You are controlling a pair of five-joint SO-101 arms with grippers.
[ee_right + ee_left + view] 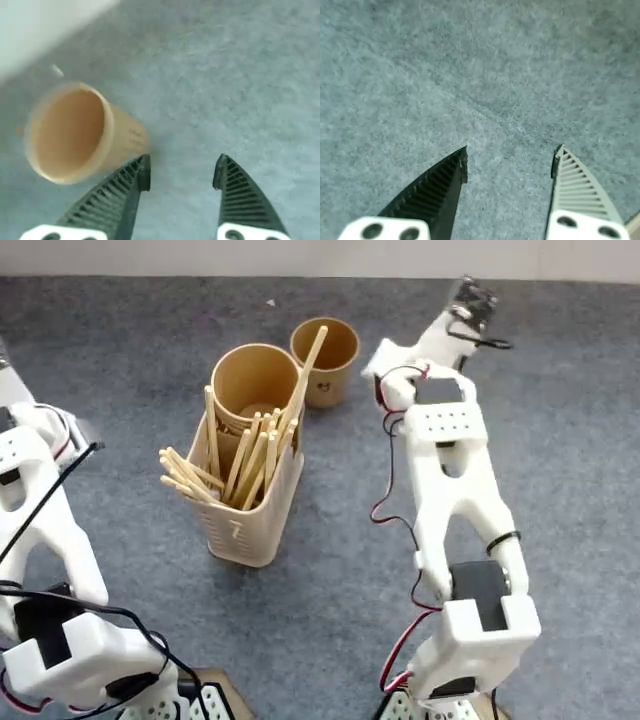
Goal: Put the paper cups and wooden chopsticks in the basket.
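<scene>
At the left side of the high view the left arm (40, 530) stands well apart from the task's things. In its own wrist view the left gripper (512, 160) hangs over the grey felt-like tabletop (130, 350) with its jaws spread wide and nothing between them. Near the middle of the table stands the basket (250, 525), a pale, tall, slotted container. It holds a bundle of wooden chopsticks (240, 460) leaning at various angles, and several of them fan out over its left rim. A paper cup (255, 385) sits upright in the far end of the basket, mouth up, with what looks like another cup nested inside it. One long chopstick (308, 368) rises from the basket and leans to the right, its tip crossing over the rim of a second paper cup (328, 358). That cup stands upright on the tabletop just behind and to the right of the basket, outside it. To the right again, the right arm (455, 480) stretches from the near edge toward the far side, its wrist turned toward this loose cup. In the right wrist view the right gripper (182, 172) is partly open and holds nothing. The loose cup lies just beside the dark jaw, outside the gap, and whether the two touch cannot be told.
</scene>
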